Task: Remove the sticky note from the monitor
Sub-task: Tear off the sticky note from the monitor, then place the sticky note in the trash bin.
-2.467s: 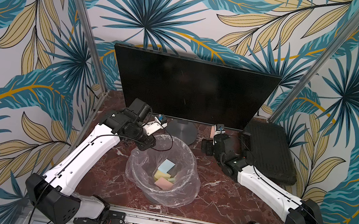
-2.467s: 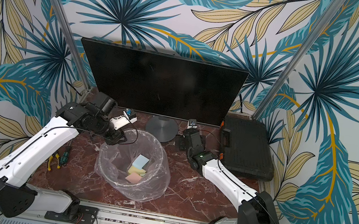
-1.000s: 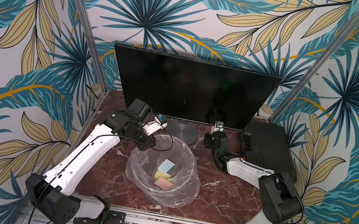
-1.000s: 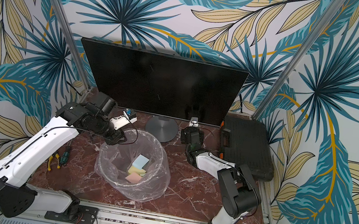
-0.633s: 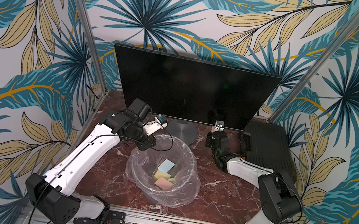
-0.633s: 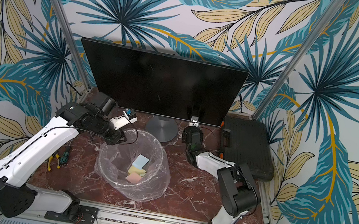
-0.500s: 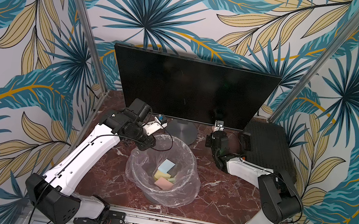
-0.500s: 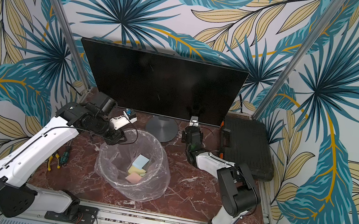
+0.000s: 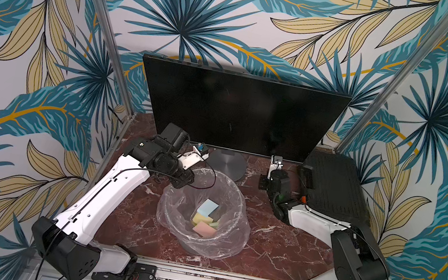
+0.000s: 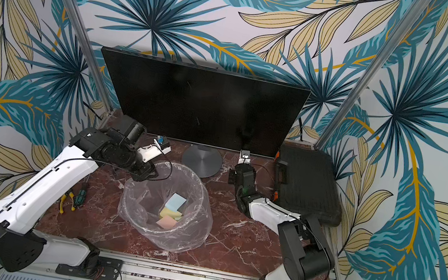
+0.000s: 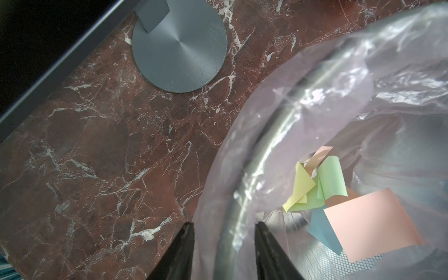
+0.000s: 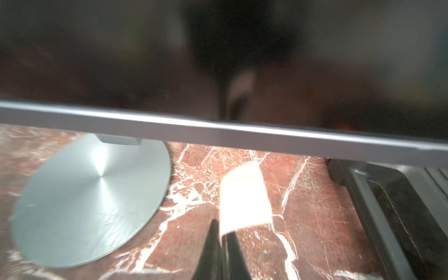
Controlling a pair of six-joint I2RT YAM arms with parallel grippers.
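Sticky note: pale, pinched in your R claw, near monitor lower bezel. L claw straddles bin rim.

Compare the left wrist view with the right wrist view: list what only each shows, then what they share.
Only the left wrist view: the left gripper straddling the lined rim of the bin, with discarded notes in pink, green, yellow and blue inside.
Only the right wrist view: the right gripper shut on a pale sticky note, apart from the monitor, and the black ribbed case.
Both: the monitor's lower bezel, its round grey base and the red marble table.
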